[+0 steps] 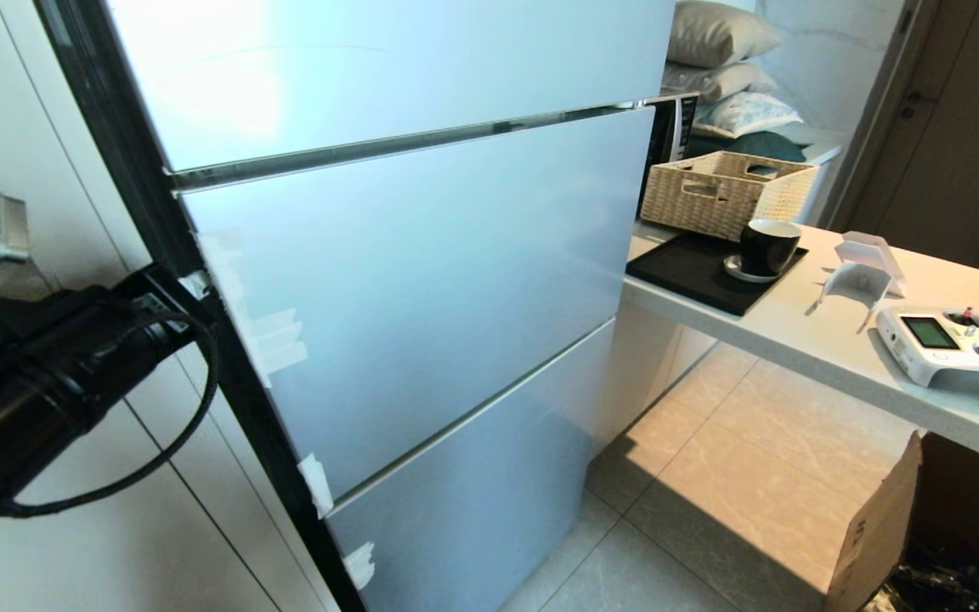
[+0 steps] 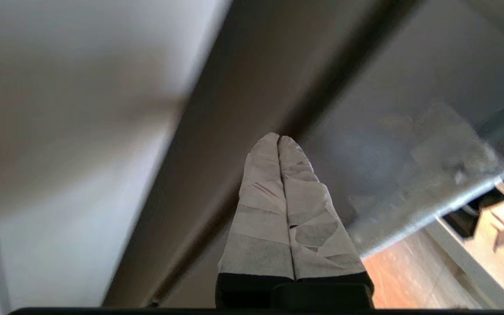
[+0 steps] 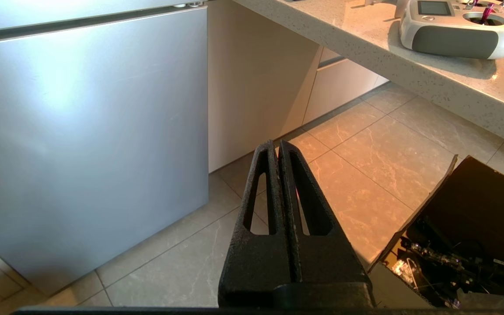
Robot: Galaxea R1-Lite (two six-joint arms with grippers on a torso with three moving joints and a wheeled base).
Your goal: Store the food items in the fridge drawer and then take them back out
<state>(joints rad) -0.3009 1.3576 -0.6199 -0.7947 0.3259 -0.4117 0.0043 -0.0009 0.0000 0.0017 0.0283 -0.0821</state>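
Observation:
The fridge (image 1: 421, 280) stands with all its pale blue-grey door fronts closed, so the food items and the fridge drawer are hidden. My left arm (image 1: 56, 374) reaches in from the left toward the fridge's black left edge (image 1: 200, 340). In the left wrist view, the left gripper (image 2: 278, 139) is shut with nothing in it. Its tape-wrapped fingers (image 2: 260, 197) are pressed together, with their tips close to the dark door edge (image 2: 252, 87). The right gripper (image 3: 278, 144) is shut and empty. It hangs parked above the floor tiles, beside the lowest fridge front (image 3: 85, 131).
A white cabinet panel (image 1: 158, 527) flanks the fridge on the left. To the right, a counter (image 1: 838, 348) carries a wicker basket (image 1: 723, 191), a black tray (image 1: 676, 268), a dark cup (image 1: 768, 246) and a remote controller (image 1: 953, 348). An open cardboard box (image 1: 880, 527) stands on the floor below.

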